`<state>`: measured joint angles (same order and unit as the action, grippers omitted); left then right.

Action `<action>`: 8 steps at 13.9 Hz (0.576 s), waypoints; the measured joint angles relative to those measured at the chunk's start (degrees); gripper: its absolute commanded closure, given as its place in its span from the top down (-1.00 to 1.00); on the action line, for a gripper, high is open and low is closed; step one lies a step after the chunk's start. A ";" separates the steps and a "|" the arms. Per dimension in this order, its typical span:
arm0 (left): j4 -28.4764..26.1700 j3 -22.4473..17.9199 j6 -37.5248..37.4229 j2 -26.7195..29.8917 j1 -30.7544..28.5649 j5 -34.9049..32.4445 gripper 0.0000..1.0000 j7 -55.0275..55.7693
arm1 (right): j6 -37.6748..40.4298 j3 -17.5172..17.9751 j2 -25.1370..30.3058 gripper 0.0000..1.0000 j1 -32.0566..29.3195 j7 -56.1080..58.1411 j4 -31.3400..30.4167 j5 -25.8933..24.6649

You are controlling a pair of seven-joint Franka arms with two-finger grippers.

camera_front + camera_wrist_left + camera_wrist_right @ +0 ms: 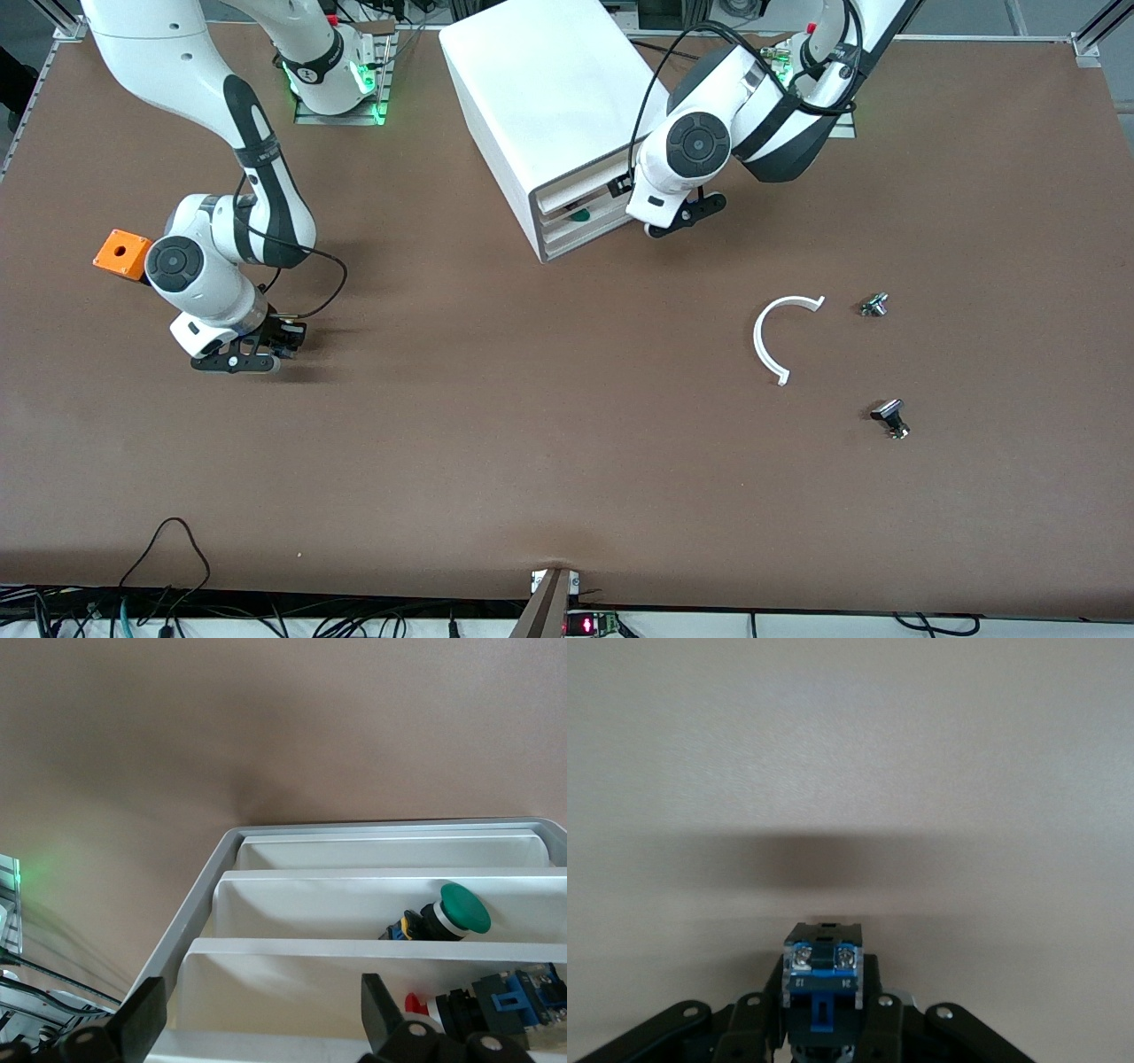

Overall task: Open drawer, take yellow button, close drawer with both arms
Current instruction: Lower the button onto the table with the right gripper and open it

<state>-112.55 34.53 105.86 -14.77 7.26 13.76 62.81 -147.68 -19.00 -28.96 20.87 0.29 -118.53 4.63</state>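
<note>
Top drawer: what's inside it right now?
The drawer shows a red-capped part beside a black and blue body; the left gripper, open, covers part of the drawer.

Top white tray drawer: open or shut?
Open: the top drawer juts past the lower fronts, red button exposed; left gripper open at it.

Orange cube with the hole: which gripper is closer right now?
Right. The right gripper is low over the table beside the orange cube, shut on the button. The left gripper is at the cabinet drawers, toward the left arm's end.
</note>
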 measured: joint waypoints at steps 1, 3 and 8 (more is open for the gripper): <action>0.00 0.02 -0.05 -0.03 0.01 0.64 0.94 0.00 | -0.09 0.03 -0.13 0.69 -0.01 0.00 0.01 0.01; 0.00 0.11 -0.77 -0.03 0.02 1.11 0.93 0.00 | -0.12 0.23 0.28 0.97 0.01 0.00 0.59 0.03; 0.12 0.11 -1.38 -0.03 -0.03 1.20 0.94 -0.69 | 9.15 0.36 4.17 0.97 0.11 0.02 6.71 0.04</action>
<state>-112.44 34.64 104.48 -14.81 7.23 14.95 62.11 -138.53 -18.64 -24.78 20.98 0.30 -111.81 4.67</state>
